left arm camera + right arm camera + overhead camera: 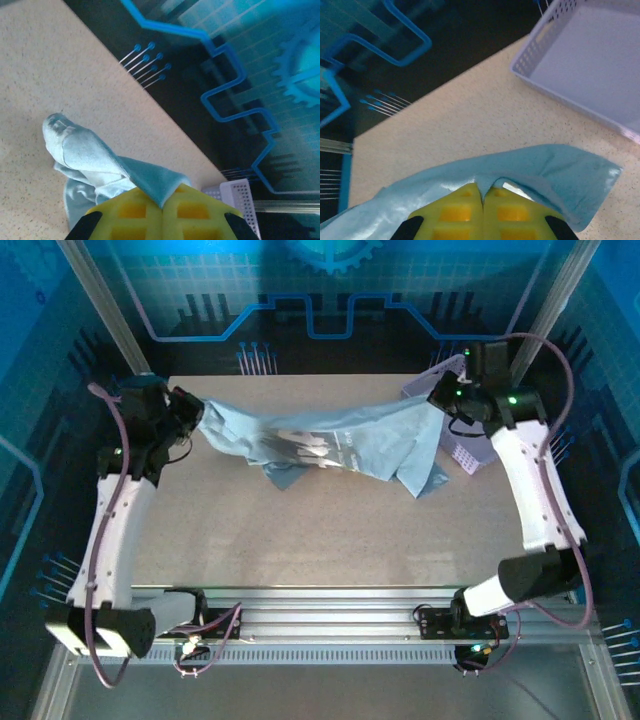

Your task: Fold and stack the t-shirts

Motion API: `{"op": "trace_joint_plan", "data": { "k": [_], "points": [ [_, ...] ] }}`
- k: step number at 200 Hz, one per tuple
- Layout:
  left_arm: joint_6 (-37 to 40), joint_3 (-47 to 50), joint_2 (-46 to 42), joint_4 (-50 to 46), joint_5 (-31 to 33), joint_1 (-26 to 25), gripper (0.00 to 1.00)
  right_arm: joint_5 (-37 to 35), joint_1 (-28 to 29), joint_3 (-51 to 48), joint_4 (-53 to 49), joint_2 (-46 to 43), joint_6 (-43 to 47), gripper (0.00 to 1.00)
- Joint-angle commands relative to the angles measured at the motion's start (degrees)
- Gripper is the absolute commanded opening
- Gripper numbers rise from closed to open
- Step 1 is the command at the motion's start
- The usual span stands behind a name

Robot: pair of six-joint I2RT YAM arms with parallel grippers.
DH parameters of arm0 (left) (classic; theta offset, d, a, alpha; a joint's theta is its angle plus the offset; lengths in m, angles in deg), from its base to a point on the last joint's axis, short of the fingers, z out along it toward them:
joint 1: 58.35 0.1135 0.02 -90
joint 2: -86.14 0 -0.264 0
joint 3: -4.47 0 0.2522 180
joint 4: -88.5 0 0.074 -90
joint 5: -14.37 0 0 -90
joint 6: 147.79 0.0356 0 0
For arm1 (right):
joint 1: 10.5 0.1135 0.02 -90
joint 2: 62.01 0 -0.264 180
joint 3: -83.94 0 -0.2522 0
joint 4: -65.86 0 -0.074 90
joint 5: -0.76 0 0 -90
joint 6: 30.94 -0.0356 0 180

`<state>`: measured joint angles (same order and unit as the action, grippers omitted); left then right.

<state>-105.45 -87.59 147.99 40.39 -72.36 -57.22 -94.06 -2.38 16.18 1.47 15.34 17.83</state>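
Top external view: the t-shirt hangs stretched between both arms, its middle drooping toward the worktop. The left pincer and right pincer each clench an edge, apparently to spread the cloth before folding. The basket stands near the right arm.

A pale grey-blue t-shirt was held stretched above the far part of the counter, pinched at one end by the left tool and at the other by the right tool. Its middle was sagged and crumpled, with white lettering shown and loose folds drooped toward the counter.
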Motion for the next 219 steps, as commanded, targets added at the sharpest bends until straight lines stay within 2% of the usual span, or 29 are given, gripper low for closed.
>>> {"op": "trace_joint_plan", "data": {
  "k": [1,32,58,96,132,155,192,219],
  "points": [
    [2.90,-2.26,-8.80,0.36,5.28,0.28,0.00,-1.42,-1.07,-3.36,3.95,-9.94,0.90,0.00],
    [6.60,-7.28,-13.83,1.04,9.97,0.29,0.00,-2.30,-1.87,-3.82,4.85,-17.66,1.10,0.00],
    [8.06,-15.31,-9.54,-0.69,10.75,0.33,0.00,-0.36,-2.00,-1.13,4.86,-16.71,-0.09,0.00],
    [3.37,-23.45,5.37,-1.27,2.62,1.58,0.00,6.04,-2.23,0.92,10.31,-8.15,-1.77,0.00],
    [-1.87,-29.96,20.86,3.60,-9.41,7.65,0.00,13.66,-2.39,6.87,17.55,5.28,-3.12,0.00],
    [-6.14,-37.91,28.59,7.59,-17.41,11.92,0.00,16.59,-2.99,13.52,20.87,13.42,-3.62,0.00],
    [-9.61,-58.18,35.73,7.71,-24.15,16.68,0.00,18.21,-4.88,32.04,19.15,22.55,-4.49,0.00],
    [-13.15,-63.39,33.24,11.03,-24.62,19.05,0.00,19.08,-6.73,43.49,16.94,26.46,-5.81,0.00]
  ]
}}
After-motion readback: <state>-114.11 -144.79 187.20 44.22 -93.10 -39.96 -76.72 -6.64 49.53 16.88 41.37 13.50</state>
